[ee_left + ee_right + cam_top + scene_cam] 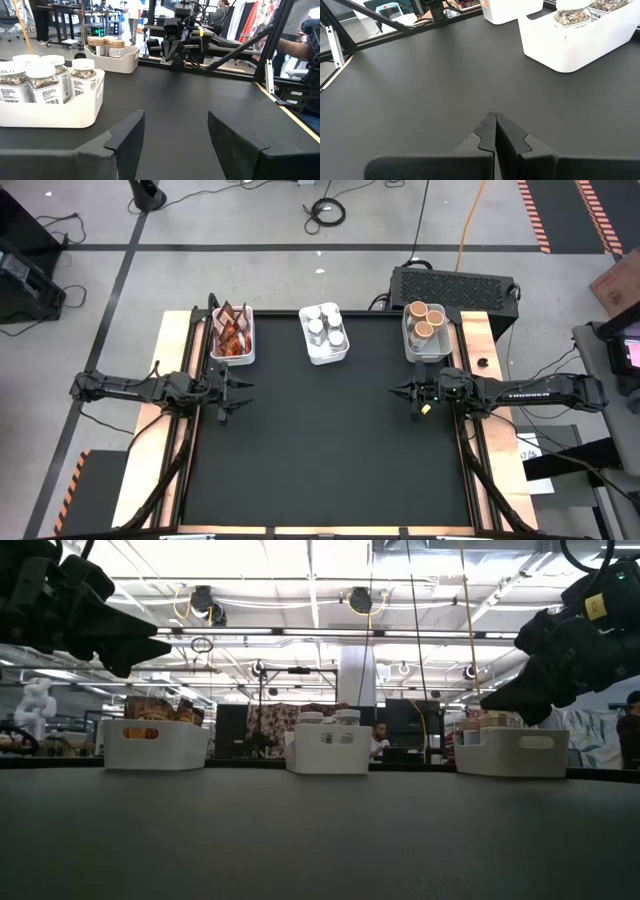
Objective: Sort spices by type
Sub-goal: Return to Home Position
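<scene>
While both arms sat low at table [320, 450] edges, I noted left gripper [176, 114] spread wide, gripping nothing, raised just before left bin [232, 361]. Red-orange sachets [231, 335] packed in that bin. Clear jars [325, 328] in middle bin [326, 361]. Tan-topped tubs [424, 320] in right bin [426, 357]. Right gripper [495, 116] pinched fully closed, empty, near right bin.

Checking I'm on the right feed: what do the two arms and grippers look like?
Left arm and right arm are slim, black, jointed; the right bears white TROSSEN lettering and a yellow tag by the wrist. Left gripper and right gripper have flat, angular black fingers.
</scene>
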